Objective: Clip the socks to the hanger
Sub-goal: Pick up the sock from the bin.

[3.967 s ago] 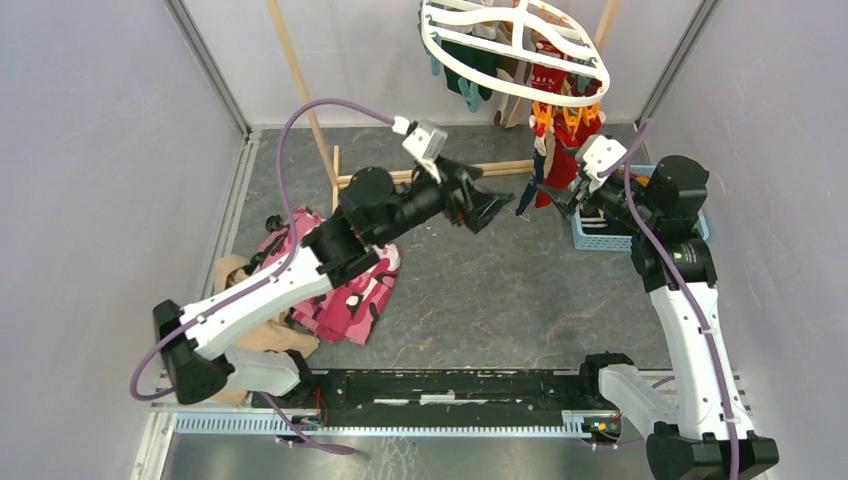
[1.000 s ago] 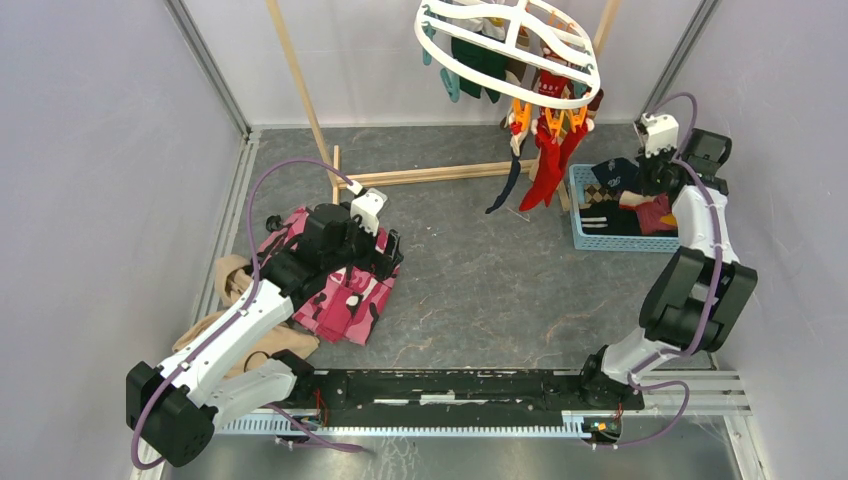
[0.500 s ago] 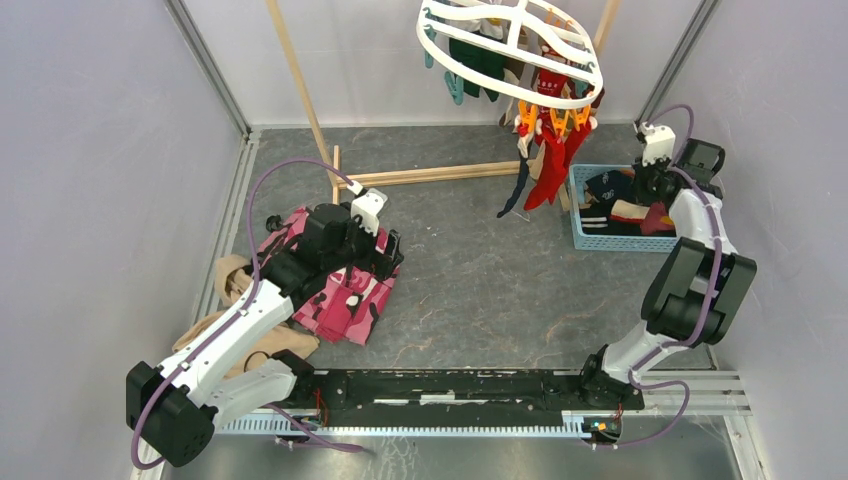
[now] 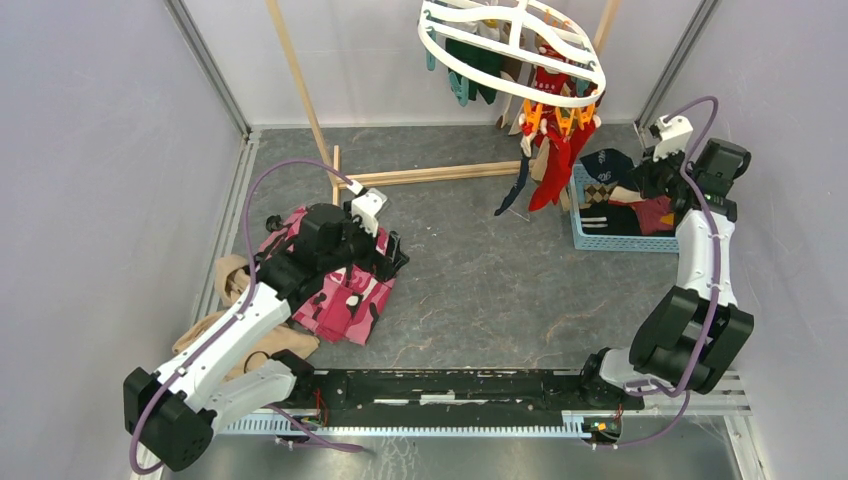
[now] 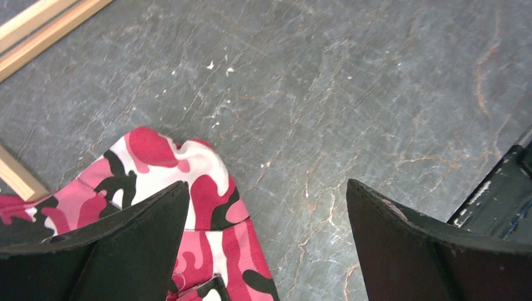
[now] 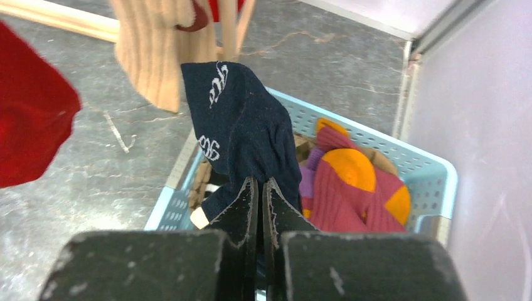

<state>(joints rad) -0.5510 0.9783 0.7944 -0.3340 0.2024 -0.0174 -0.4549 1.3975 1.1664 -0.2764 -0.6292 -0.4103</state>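
Well left of the basket [image 6: 433, 170], the left pincer [image 5: 266, 185] hangs spread wide and empty over the pink cloth [image 5: 157, 169], no change there. At the basket itself the right pincer [image 6: 259, 188] has risen in the last second, clamped tight on a navy sock [image 6: 244, 125] pulled up from the pile. That sock looks bound for the hanger [image 4: 428, 38], which hangs just left of the basket and above it.
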